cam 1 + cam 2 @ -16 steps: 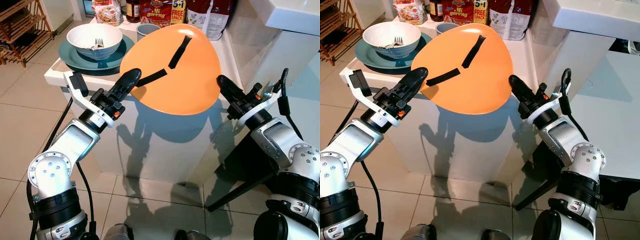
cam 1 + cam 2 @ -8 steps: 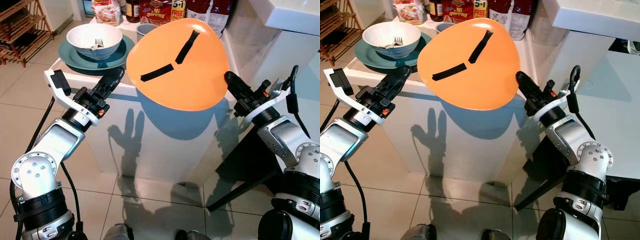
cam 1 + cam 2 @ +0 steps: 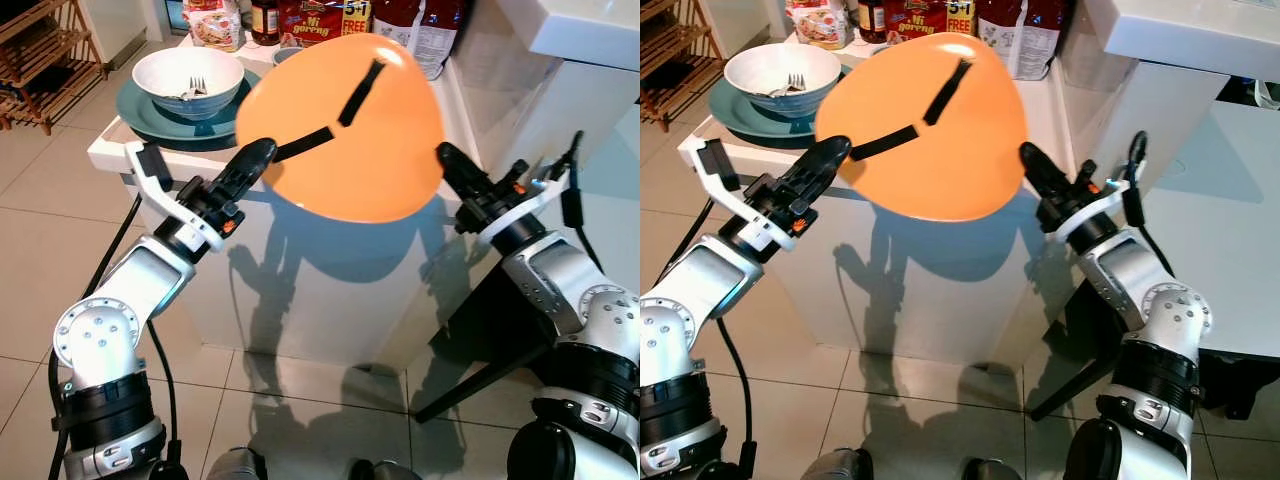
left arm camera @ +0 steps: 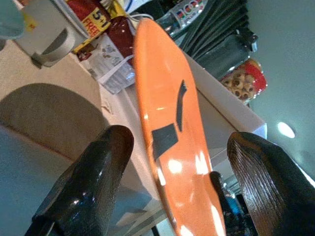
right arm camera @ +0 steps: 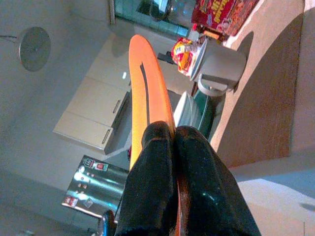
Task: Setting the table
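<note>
- Left eye view: an orange plate (image 3: 345, 130) is tilting in the air above the near edge of the white tabletop (image 3: 115, 150), its upper face facing the camera and carrying two strips of black tape (image 3: 360, 92).
- The right gripper (image 3: 449, 166) is pinching the plate's right rim; in the right wrist view its jaws are clenching on that rim, with the two black fingers (image 5: 152, 172) pressing together on either side of the thin orange edge.
- The left gripper (image 3: 250, 165) is reaching up at the plate's left rim. In the left wrist view its jaws are standing wide and released, one finger (image 4: 93, 172) on each side of the plate's edge, with a gap between each finger and the plate.
- Toward the far left corner of the tabletop, a white bowl (image 3: 188, 80) is sitting on a teal plate (image 3: 150, 115), and a fork (image 3: 198, 87) is lying inside the bowl.
- A grey mug (image 3: 885, 56) is standing just beside the teal plate, partly hidden behind the orange plate.
- Along the far edge of the tabletop, food packets (image 3: 318, 20) and a dark jar (image 3: 265, 18) are standing in a row.
- Below the tabletop, a tiled floor (image 3: 40, 230) is showing, with a wooden rack (image 3: 45, 60) at the left.
</note>
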{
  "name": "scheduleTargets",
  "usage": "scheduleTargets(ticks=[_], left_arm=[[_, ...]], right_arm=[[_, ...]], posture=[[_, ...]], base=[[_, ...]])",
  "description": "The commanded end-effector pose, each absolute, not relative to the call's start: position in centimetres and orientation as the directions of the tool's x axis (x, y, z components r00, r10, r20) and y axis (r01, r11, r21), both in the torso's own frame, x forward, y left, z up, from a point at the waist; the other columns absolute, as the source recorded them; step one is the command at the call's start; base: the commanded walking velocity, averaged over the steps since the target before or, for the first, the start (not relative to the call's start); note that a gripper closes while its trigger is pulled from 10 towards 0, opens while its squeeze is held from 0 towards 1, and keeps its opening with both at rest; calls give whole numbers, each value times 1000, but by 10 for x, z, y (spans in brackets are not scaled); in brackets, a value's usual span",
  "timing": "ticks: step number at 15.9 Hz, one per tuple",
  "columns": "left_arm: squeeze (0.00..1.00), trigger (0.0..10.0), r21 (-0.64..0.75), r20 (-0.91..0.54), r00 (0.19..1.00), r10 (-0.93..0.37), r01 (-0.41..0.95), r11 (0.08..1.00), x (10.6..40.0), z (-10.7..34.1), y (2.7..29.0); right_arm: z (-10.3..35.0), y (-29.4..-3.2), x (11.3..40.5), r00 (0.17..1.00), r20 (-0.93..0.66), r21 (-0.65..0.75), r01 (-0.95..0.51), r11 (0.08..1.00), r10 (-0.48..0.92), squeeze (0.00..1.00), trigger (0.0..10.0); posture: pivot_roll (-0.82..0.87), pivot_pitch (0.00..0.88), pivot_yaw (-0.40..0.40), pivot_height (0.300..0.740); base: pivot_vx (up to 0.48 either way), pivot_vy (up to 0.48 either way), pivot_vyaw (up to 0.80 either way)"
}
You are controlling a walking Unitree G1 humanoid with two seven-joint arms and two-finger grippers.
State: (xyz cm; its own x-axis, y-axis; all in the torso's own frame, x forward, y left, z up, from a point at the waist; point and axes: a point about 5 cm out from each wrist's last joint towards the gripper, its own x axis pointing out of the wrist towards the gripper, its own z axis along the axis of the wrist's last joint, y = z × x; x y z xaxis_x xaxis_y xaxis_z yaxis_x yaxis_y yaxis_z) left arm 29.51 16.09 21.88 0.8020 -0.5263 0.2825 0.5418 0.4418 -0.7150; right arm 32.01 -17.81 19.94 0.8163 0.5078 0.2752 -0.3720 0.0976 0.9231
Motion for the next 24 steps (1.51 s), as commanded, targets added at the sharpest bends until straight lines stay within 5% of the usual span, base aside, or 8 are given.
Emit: scheduleTargets(ticks=[1,4,5,6,24], left_arm=[[0,10000,-708,307,778,-549,572,415,296,223,155],[0,10000,-708,311,775,-551,575,410,297,224,153],[0,941,-710,305,781,-546,568,416,298,223,153],[0,0,-711,302,784,-542,564,419,298,223,153],[0,0,-718,308,789,-531,559,414,298,221,155]], right_arm=[[211,-179,316,799,332,902,-425,80,502,0,0],[210,-174,315,792,332,903,-423,70,512,0,0],[209,-174,314,793,330,904,-421,70,511,0,0],[209,-175,314,795,330,905,-420,70,509,0,0],[209,-176,315,803,312,903,-417,105,507,0,0]], posture=[[5,88,-31,740],[4,89,-28,740],[4,89,-28,740],[4,88,-29,740],[1,63,-30,740]], base=[[0,0,0],[0,0,0],[0,0,0],[0,0,0],[0,0,0]])
